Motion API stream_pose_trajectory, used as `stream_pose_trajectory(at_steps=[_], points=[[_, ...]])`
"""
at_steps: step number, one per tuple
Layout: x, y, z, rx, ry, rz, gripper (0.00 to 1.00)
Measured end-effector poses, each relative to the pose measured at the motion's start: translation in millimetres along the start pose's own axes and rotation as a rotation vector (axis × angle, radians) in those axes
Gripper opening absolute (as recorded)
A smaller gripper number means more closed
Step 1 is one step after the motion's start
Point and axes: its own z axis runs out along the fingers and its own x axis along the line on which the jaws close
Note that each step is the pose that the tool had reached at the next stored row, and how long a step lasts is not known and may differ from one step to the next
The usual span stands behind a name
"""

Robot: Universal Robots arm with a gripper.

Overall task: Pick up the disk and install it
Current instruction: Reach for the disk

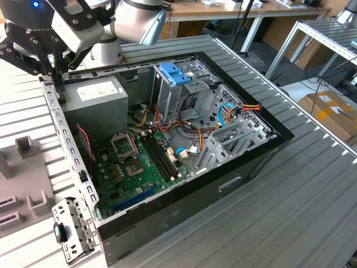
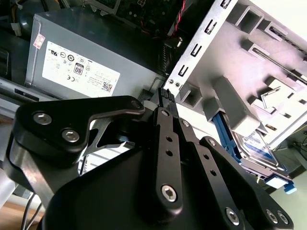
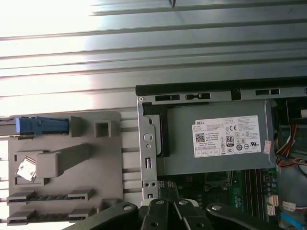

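In the exterior view the end effector [image 1: 53, 61] hangs over the corner of the open computer case [image 1: 184, 218], beside the grey power supply [image 1: 95, 95]. It is dark against dark, but it is closed. The case holds a green motherboard [image 1: 139, 167], a pale blue tray [image 1: 175, 72] and cables. A grey fixture [image 1: 25, 146] on the bench [image 1: 312, 212] is cut off at the exterior view's left.

In the second wrist view black linkages hide much. The disk [image 2: 254, 143] sits in the fixture [image 2: 249, 62] just outside the case, half covered by a fixture arm.

In the first wrist view the disk [image 3: 41, 125] appears as a blue strip along the fixture [image 3: 96, 163], cut off at the picture's edge and apart from the end effector.
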Motion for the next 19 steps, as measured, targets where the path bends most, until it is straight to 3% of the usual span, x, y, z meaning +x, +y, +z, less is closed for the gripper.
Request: stream_pose_trajectory(at_steps=[19], points=[[10.5, -0.8, -0.3, 0.0000, 0.0000, 0.000, 0.11]])
